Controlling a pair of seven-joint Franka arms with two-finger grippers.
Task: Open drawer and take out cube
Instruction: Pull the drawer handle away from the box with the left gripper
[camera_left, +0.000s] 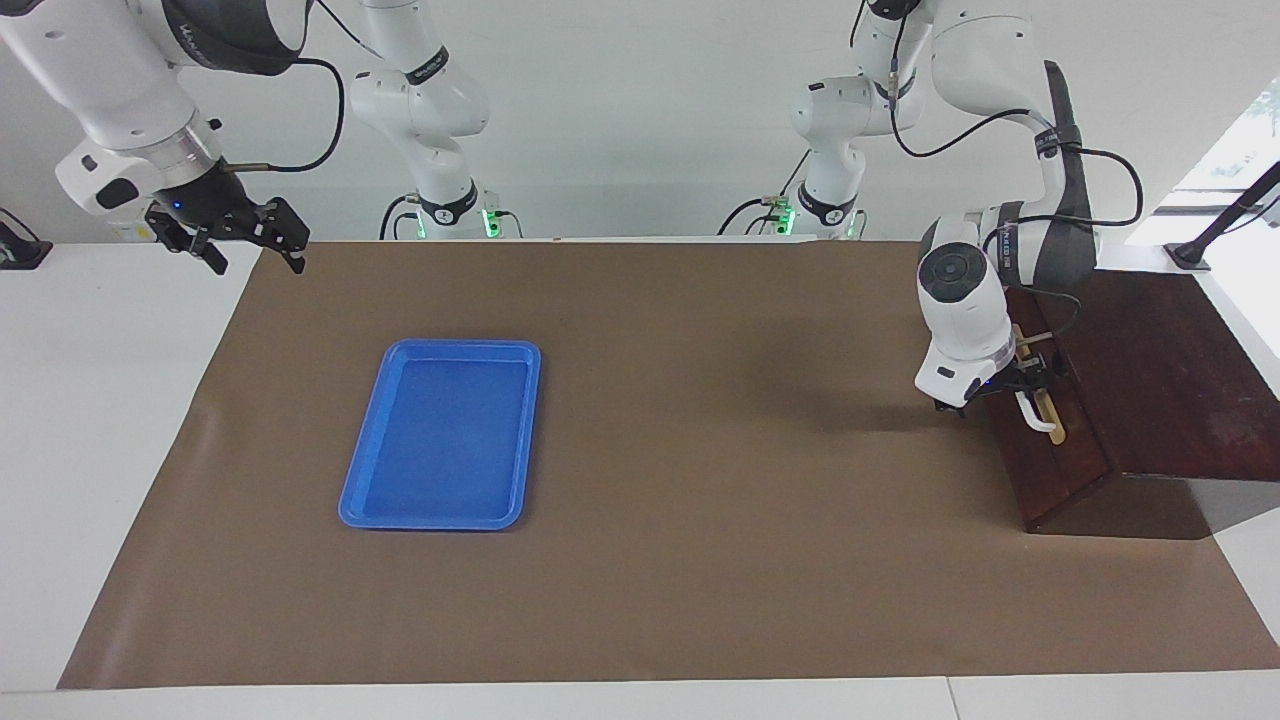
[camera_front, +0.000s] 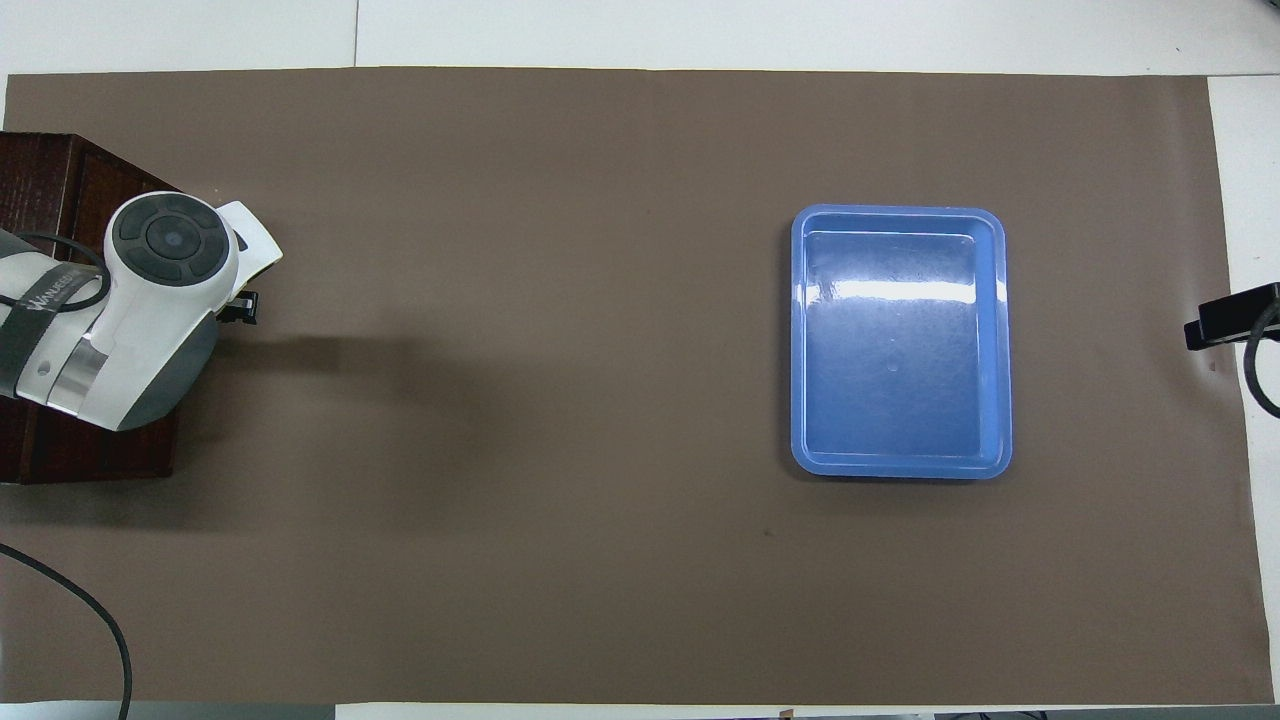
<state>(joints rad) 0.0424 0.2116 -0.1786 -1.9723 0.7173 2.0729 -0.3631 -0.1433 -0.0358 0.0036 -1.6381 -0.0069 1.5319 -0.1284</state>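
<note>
The dark wood box sits at the left arm's end of the desk (camera_left: 120, 480), and its drawer (camera_left: 1050, 450) is closed, so the cube isn't visible anywhere. The left gripper (camera_left: 1030, 385) is right at the front of the drawer, at the white bar handle (camera_left: 1035, 415) on its tan strip. Its jaws look spread around the upper end of the handle, though the wrist hides whether they actually touch it. In the overhead view the big white wrist covers nearly all of that, with only a black bit of the gripper poking out.

The right gripper (camera_left: 250, 245) waits up in the air over the edge of the brown mat (camera_left: 700, 560) at the right arm's end, jaws open and holding nothing.

A flat blue tray (camera_left: 440, 435) lies empty on the mat, toward the right arm's end, well apart from the box.

As for writing: there's a grey band on the left arm with white lettering, but it can't be made out for sure. Same for the dark band on the right arm.
</note>
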